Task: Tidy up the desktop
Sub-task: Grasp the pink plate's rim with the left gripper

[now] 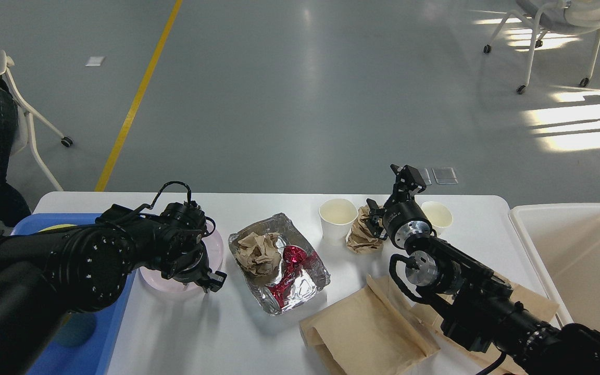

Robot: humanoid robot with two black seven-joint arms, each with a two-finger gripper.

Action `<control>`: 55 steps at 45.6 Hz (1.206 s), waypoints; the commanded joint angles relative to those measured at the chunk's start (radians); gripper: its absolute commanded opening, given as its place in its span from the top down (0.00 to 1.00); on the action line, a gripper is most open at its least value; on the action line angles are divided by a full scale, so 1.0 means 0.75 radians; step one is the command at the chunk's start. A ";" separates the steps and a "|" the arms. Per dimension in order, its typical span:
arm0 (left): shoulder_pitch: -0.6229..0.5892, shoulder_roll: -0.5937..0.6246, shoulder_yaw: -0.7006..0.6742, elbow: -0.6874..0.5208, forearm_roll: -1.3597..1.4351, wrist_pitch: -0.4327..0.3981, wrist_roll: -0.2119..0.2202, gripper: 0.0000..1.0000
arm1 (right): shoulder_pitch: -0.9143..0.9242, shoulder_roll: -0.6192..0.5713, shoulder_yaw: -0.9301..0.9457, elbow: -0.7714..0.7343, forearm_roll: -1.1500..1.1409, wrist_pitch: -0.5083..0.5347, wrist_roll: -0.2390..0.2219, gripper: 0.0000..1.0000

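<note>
The white desktop (279, 200) holds litter. My left gripper (213, 279) hangs low at the right rim of a pink plate (217, 244); it looks small and dark, so I cannot tell its fingers apart. My right gripper (407, 178) is raised at the table's far side, between a crumpled brown paper ball (361, 230) and a paper cup (438, 214); I cannot tell how its fingers stand. A foil tray (308, 286) in the middle holds crumpled brown paper (259, 253) and a red wrapper (290, 259). Another paper cup (337, 217) stands behind it.
A blue tray (89, 341) lies at the left under my left arm. A deep off-white bin (581, 255) stands at the right edge. Flat brown paper bags (365, 328) lie at the front right, partly under my right arm. Chairs stand on the floor beyond.
</note>
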 commanded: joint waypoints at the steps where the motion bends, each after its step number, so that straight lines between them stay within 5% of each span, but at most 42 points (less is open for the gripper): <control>1: 0.000 0.000 -0.006 0.002 0.002 0.007 0.000 0.58 | 0.001 0.000 0.000 0.000 -0.002 0.000 0.000 0.00; 5: 0.006 -0.002 -0.004 0.002 0.002 0.001 0.000 0.64 | -0.001 0.000 0.000 0.000 0.000 0.000 0.000 0.00; 11: 0.006 0.000 -0.004 0.000 0.008 -0.064 0.000 1.00 | 0.001 0.000 0.000 0.000 -0.002 0.000 0.000 0.00; 55: -0.063 0.016 -0.043 0.051 0.008 -0.046 -0.002 1.00 | 0.001 0.000 0.000 0.000 0.000 0.000 0.000 0.00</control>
